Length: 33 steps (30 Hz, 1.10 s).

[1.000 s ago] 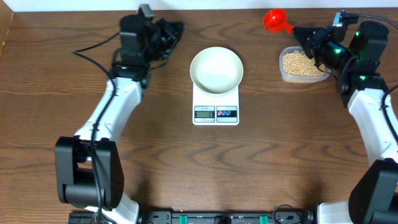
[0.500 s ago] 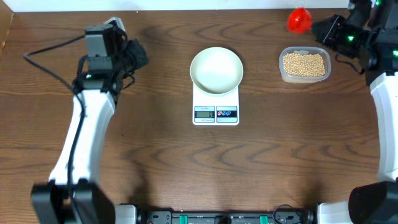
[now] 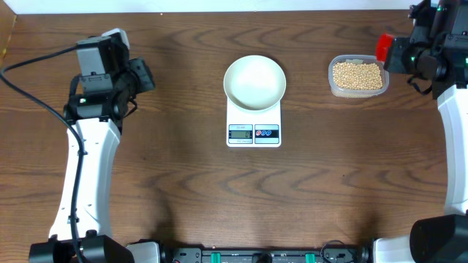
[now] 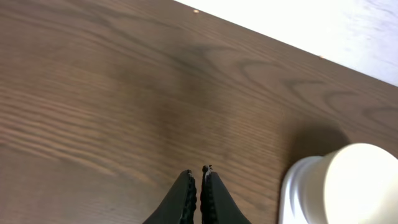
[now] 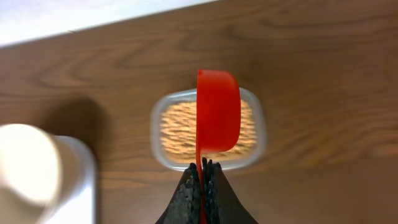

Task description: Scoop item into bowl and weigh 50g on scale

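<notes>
The white bowl (image 3: pixel 254 82) sits empty on the scale (image 3: pixel 254 133) at the table's middle. Pale-tan beans (image 3: pixel 357 75) fill a clear tub (image 3: pixel 330 79) at the back right. My right gripper (image 3: pixel 400 54) is shut on the handle of a red scoop (image 3: pixel 384 47) at the tub's right edge. In the right wrist view the gripper (image 5: pixel 203 165) holds the scoop (image 5: pixel 218 119) turned on its side above the beans (image 5: pixel 177 130). My left gripper (image 3: pixel 148 75) hangs well left of the bowl. It is shut on nothing (image 4: pixel 198 171), and the bowl (image 4: pixel 360 186) shows at its lower right.
The scale's display and two buttons (image 3: pixel 254 132) face the table's front edge. A black cable (image 3: pixel 29 91) loops left of the left arm. A white wall strip runs along the table's back edge (image 3: pixel 219 6). Bare wood surrounds the scale.
The left arm has swung leftward, away from the bowl. The right arm has carried the red scoop rightward from behind the tub's left side to its right edge.
</notes>
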### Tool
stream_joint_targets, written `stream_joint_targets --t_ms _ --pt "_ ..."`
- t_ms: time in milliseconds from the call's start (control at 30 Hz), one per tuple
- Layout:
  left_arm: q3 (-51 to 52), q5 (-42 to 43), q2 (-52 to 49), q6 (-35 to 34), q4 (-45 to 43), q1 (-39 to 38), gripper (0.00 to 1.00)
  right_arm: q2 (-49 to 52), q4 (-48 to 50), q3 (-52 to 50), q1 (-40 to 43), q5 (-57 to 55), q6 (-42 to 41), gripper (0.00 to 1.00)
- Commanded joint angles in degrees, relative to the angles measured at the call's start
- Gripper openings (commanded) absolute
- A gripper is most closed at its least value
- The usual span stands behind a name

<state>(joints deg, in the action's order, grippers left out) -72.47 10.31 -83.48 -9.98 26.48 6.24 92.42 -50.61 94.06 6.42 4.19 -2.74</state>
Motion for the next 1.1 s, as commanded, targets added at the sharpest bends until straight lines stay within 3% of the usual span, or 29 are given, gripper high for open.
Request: stream_joint_targets --t_ms 0,33,67,1067 --pt "-0.61 -0.94 0.11 1.84 0.09 1.7 0.22 -0.2 -1.22 1.44 0.24 -7.52 5.53 0.01" --pt "-0.61 -0.94 0.11 1.84 0.09 1.88 0.6 -0.2 -1.73 1.44 0.24 -7.52 6.38 0.01" --pt "-0.61 -0.94 0.11 1.84 0.11 1.97 0.88 -0.2 -2.34 1.44 0.24 -7.52 6.99 0.01" --pt "-0.52 -0.94 0.11 1.81 0.55 1.99 0.9 -0.15 0.02 -6.45 -2.01 -6.84 9.27 0.01"
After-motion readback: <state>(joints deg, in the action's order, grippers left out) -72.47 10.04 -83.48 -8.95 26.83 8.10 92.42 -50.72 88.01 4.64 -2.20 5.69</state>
